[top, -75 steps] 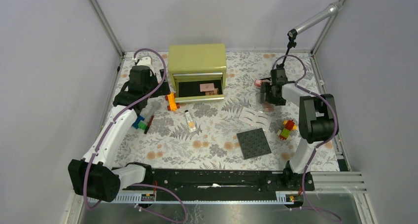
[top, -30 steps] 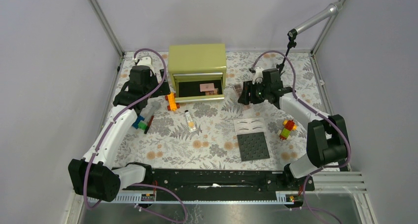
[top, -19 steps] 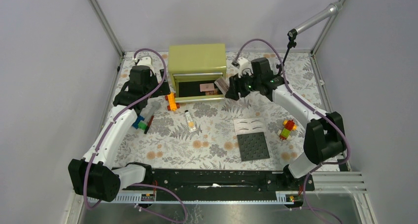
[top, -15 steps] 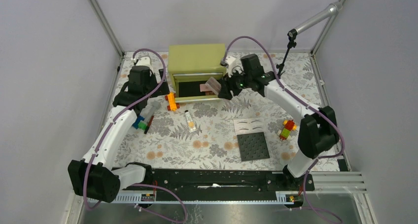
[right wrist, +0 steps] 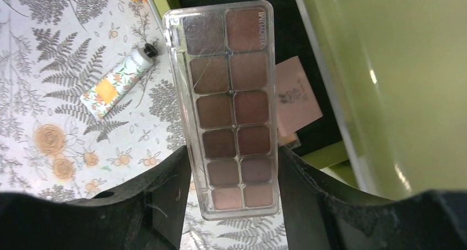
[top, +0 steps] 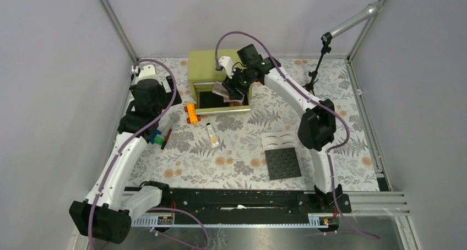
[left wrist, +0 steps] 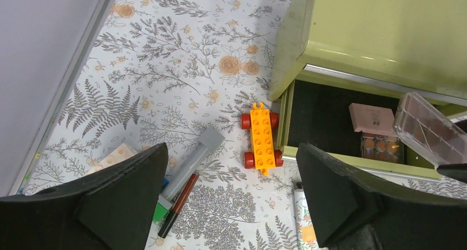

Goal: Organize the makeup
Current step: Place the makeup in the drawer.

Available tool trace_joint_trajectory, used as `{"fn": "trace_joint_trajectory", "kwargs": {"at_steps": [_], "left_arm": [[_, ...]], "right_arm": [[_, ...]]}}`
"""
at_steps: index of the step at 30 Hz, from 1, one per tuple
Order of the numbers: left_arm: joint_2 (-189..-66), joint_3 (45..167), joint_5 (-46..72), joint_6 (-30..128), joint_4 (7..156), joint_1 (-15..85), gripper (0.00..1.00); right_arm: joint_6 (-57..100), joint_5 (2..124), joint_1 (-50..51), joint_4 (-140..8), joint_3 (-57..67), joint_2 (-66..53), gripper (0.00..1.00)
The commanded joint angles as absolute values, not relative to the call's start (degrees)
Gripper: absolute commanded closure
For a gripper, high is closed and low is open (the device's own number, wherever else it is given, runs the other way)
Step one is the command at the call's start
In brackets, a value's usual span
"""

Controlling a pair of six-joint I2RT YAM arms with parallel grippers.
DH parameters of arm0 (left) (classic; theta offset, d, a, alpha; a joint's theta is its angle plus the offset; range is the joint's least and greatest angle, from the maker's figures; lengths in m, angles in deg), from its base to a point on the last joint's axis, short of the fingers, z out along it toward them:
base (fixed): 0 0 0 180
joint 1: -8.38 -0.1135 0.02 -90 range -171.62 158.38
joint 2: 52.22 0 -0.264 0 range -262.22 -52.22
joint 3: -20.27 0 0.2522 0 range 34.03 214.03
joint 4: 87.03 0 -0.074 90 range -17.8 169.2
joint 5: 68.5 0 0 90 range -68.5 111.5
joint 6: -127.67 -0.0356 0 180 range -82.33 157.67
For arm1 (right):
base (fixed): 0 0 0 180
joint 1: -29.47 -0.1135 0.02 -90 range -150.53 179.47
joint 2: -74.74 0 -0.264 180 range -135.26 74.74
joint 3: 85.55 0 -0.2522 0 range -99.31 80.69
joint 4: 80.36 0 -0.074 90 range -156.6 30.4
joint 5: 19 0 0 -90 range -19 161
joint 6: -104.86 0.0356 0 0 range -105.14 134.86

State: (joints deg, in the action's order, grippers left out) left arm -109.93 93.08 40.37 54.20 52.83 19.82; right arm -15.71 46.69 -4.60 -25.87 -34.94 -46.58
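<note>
Right gripper (right wrist: 234, 184) clamps the clear eyeshadow palette (right wrist: 231, 96), tilted over the open drawer (left wrist: 352, 164) at 12 o'clock on the table (top: 237, 151) — released so, it could catch the front rim or knock the pink compact (left wrist: 372, 118) inside. Left gripper (left wrist: 231, 197) hangs wide apart, empty.

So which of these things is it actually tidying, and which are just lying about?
Part of the job: eyeshadow palette, pink compact, flowery cream tube, red-brown pencil.

Just lying about: orange toy car, dark studded plate, coloured toy bricks.
</note>
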Motion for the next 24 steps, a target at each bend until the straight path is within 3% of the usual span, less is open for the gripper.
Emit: {"fn": "trace_joint_trajectory", "kwargs": {"at_steps": [1, 6, 15, 24], "left_arm": [[-110.1, 93.0, 41.8, 54.5, 55.6, 19.5, 0.01], [-110.2, 93.0, 41.6, 54.4, 55.6, 19.4, 0.01], [-110.3, 93.0, 41.4, 54.3, 55.6, 19.3, 0.01], [-110.4, 92.9, 41.3, 54.2, 55.6, 19.2, 0.01]], "right_arm": [[-24.1, 50.2, -6.7, -12.4, -48.2, -53.8, 0.82], [-28.6, 54.4, -8.6, -5.9, -58.3, -60.4, 0.82], [-32.8, 59.6, -9.9, -16.7, -48.5, -56.6, 0.82], [-33.8, 64.4, -10.9, -19.5, -46.8, -57.2, 0.78]]}}
